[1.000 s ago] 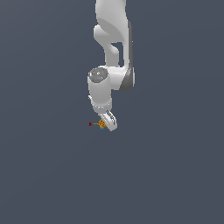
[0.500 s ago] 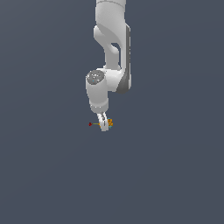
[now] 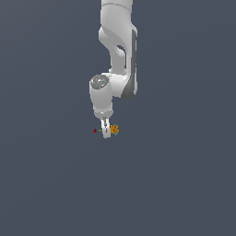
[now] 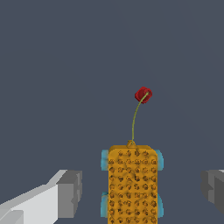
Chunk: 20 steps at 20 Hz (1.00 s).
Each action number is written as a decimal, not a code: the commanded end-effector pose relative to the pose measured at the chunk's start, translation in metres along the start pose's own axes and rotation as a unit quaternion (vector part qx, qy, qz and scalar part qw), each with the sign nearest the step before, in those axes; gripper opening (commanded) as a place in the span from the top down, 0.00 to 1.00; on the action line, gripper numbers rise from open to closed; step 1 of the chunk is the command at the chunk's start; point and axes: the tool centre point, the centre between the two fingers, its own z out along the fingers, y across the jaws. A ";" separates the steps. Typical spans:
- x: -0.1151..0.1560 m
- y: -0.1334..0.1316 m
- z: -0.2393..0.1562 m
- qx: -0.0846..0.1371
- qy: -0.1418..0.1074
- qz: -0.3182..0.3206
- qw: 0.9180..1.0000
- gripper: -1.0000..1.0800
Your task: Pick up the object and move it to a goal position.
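The object (image 4: pixel 132 183) is a small orange-speckled block with cyan flecks on its sides. A thin stem runs from it to a small red tip (image 4: pixel 143 94). In the wrist view it lies between my two fingers (image 4: pixel 65 194), with a clear gap on each side. My gripper (image 4: pixel 140 188) is open and does not touch it. In the exterior view the gripper (image 3: pixel 107 132) points straight down at the floor. There the orange lump (image 3: pixel 115 130) shows just to its right and the red tip (image 3: pixel 95 131) to its left.
The floor (image 3: pixel 175 184) is a plain dark grey surface. The white arm (image 3: pixel 119 55) rises above the gripper to the top of the exterior view.
The wrist has straightened from a tilt to vertical and shifted slightly toward the exterior view's left. The object has not moved.
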 end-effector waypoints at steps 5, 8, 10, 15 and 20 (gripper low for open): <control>0.000 0.000 0.005 0.000 0.000 0.000 1.000 0.04; 0.000 0.001 0.016 0.000 0.000 0.001 1.000 0.04; 0.000 0.001 0.026 0.000 0.000 0.002 1.000 0.04; 0.000 0.001 0.046 0.000 0.000 0.003 1.000 0.04; 0.000 0.001 0.051 0.000 0.000 0.003 1.000 1.00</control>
